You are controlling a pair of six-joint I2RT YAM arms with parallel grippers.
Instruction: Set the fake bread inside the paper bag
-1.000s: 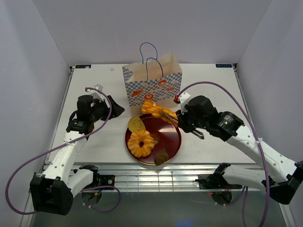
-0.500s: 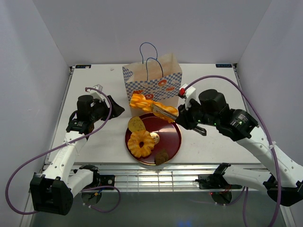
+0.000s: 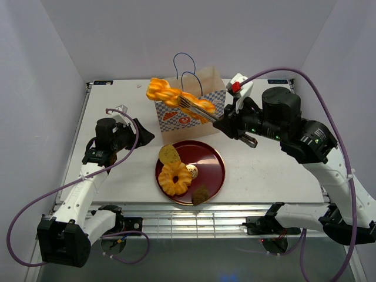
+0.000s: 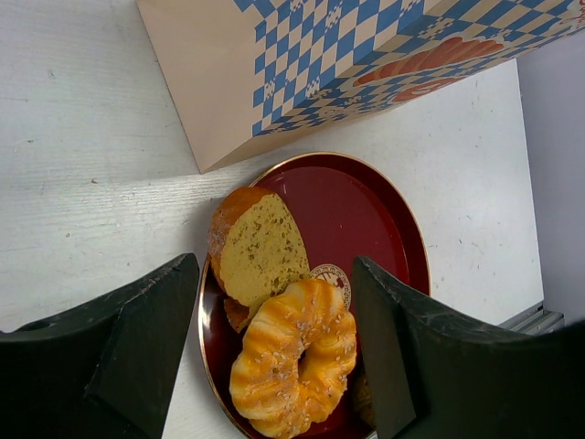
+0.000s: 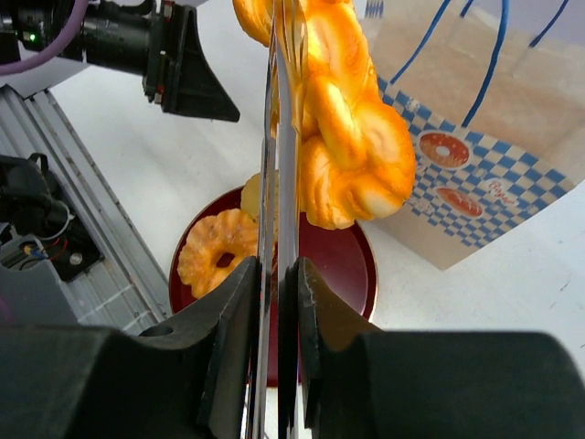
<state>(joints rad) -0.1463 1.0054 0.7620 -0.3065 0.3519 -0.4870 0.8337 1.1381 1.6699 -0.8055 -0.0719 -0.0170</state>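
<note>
Right gripper, braided twist in its metal tongs, risen from the paper bag's base to its upper left corner.

1. The paper bag stands on the far tabletop; its blue cord handles arch over the mouth.
2. The braided twist, in metal tongs held by the right hand, hangs across the bag's left top corner.
3. The red plate lies just before the bag.
4. Bare tabletop lies right of both.

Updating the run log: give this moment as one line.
right gripper: shut on tongs clamping braided twist, aloft by paper bag | left gripper: open, empty | red plate: ring pastry, tan slice
</note>
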